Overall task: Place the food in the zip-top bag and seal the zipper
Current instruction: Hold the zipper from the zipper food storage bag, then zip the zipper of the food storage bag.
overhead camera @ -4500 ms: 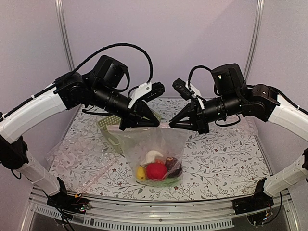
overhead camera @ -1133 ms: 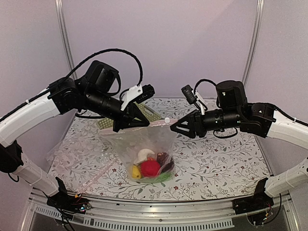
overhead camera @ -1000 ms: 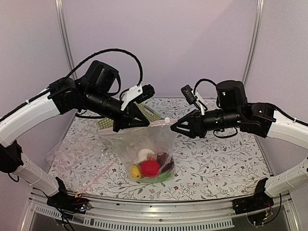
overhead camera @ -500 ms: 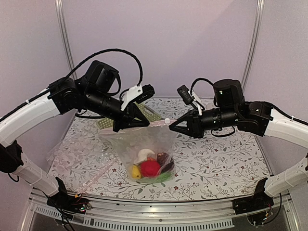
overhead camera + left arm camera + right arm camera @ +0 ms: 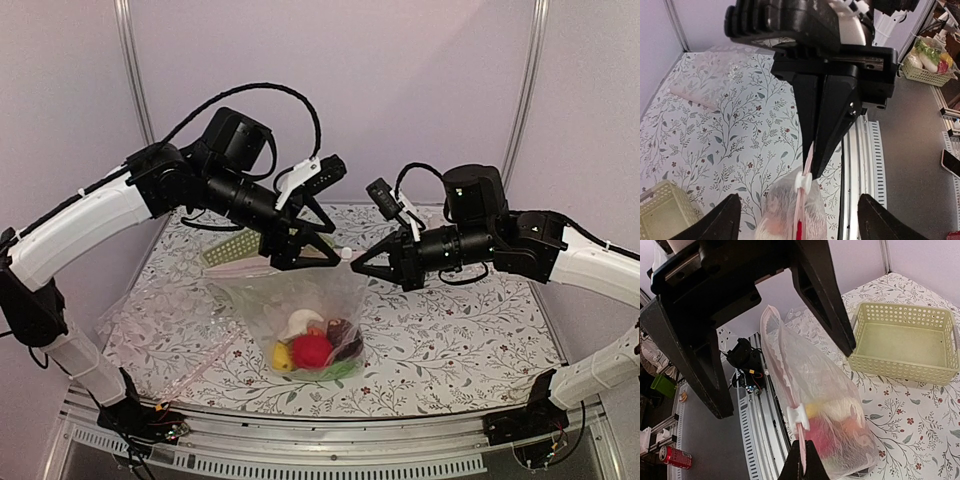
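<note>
Floral bench (image 5: 450, 330) | bag (image 5: 300, 300) hangs below right fingers (image 5: 372, 266), food (image 5: 312, 348) inside | zipper (image 5: 808, 156) end clamped in right fingers, slider (image 5: 797, 415) just beside them | left fingers (image 5: 305, 258) apart, holding nothing | loading done, seal still to be made

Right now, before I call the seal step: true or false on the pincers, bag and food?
1. The right pincer is shut on the pink zipper strip of the zip-top bag. True.
2. The left pincer grips the bag too. False: its jaws stand wide open, holding nothing.
3. The food lies loose outside the bag. False: it sits at the bottom of the bag.
4. The white slider sits right by the right pincer's fingertips. True.
5. The green basket holds no food. True.
</note>
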